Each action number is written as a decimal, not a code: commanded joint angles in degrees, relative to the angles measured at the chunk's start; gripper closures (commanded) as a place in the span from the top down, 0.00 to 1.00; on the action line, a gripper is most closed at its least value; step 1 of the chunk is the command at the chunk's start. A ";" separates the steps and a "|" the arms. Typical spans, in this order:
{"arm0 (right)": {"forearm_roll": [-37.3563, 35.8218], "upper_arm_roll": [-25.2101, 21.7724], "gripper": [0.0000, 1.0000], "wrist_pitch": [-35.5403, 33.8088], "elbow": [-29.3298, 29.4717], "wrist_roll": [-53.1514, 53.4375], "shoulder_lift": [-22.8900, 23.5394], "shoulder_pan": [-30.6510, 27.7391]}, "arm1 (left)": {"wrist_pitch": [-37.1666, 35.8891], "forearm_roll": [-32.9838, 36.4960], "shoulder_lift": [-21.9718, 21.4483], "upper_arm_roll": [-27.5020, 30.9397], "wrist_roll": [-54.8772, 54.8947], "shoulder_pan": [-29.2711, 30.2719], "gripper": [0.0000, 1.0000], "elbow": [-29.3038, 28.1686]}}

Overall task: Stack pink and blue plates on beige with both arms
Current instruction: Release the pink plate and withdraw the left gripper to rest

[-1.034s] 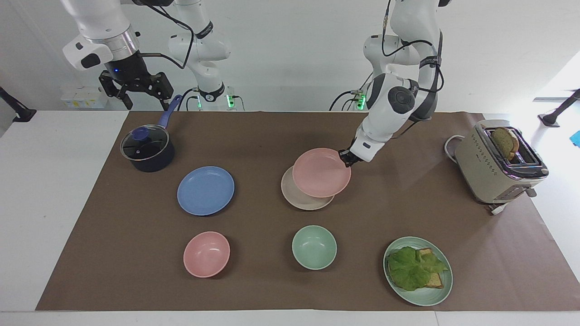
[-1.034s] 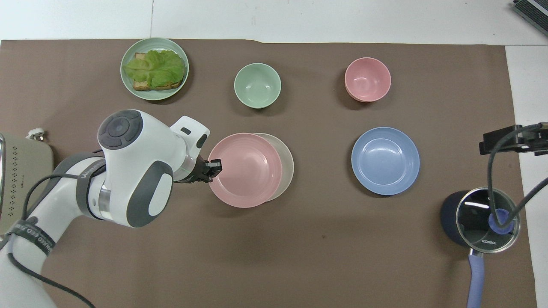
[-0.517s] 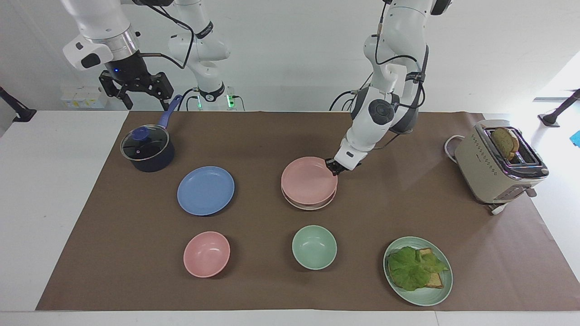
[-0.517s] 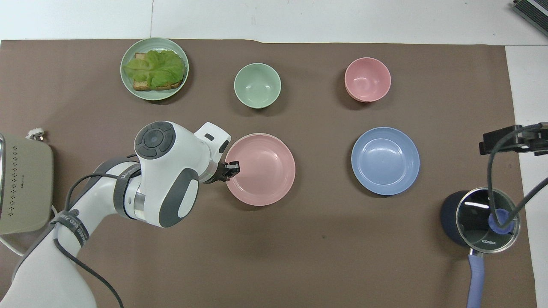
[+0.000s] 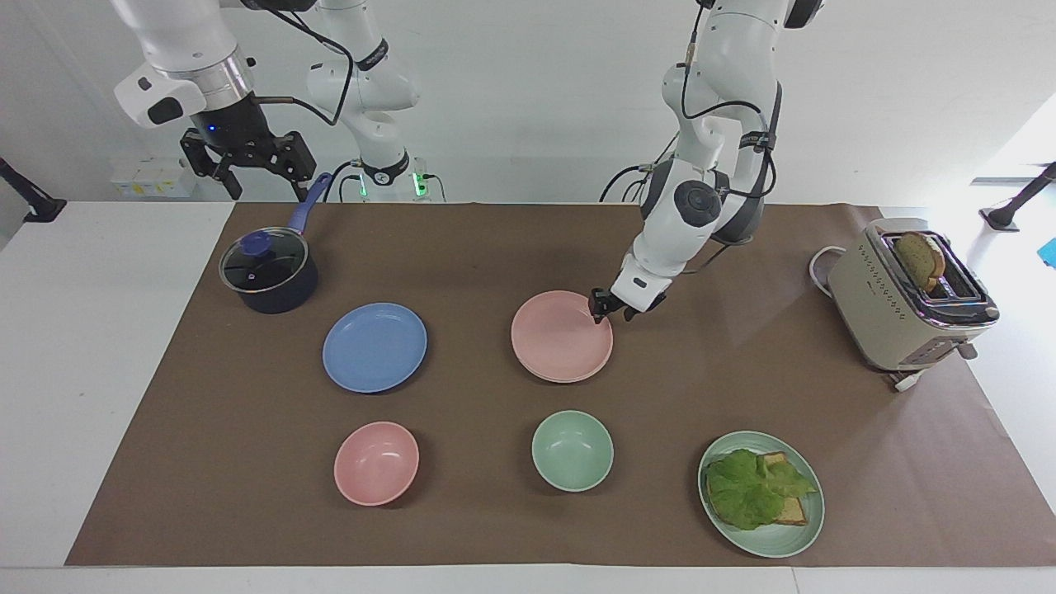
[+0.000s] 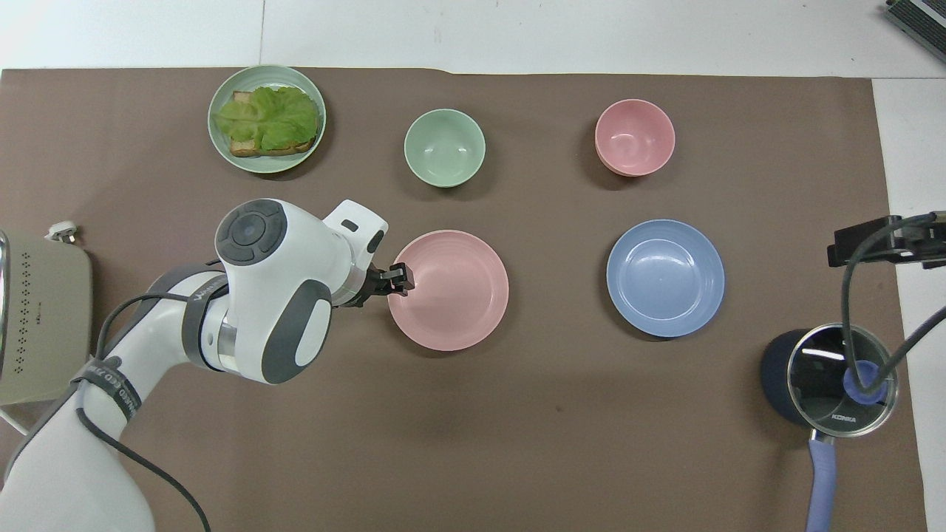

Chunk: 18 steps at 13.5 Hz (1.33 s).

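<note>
The pink plate [image 5: 562, 336] sits squarely on the beige plate [image 5: 551, 378], of which no rim shows; the blue plate [image 5: 374, 346] lies alone on the brown mat [image 5: 495, 247], beside that stack toward the right arm's end of the table; so the judgement is that the blue plate is the next to move, and the right arm is the nearer one to take it. The right gripper [image 5: 247, 161] waits in the air near the lidded pot [image 5: 268, 271], fingers spread and empty; the left gripper [image 5: 606, 305] is at the pink plate's rim, its fingers parted and no longer pinching.
</note>
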 commanded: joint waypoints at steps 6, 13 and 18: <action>1.05 -0.29 1.00 8.26 -7.17 0.45 -3.63 -1.25 | -18.61 8.79 -1.69 1.02 2.18 12.85 1.00 17.33; 1.05 -0.29 1.00 22.22 -19.82 -2.88 -2.24 -2.57 | -36.56 15.81 -4.94 1.46 22.38 21.39 1.00 28.96; 1.14 -0.20 1.00 39.08 -28.79 -3.33 5.22 -2.48 | -37.80 15.56 -10.74 1.72 23.29 22.18 1.00 27.65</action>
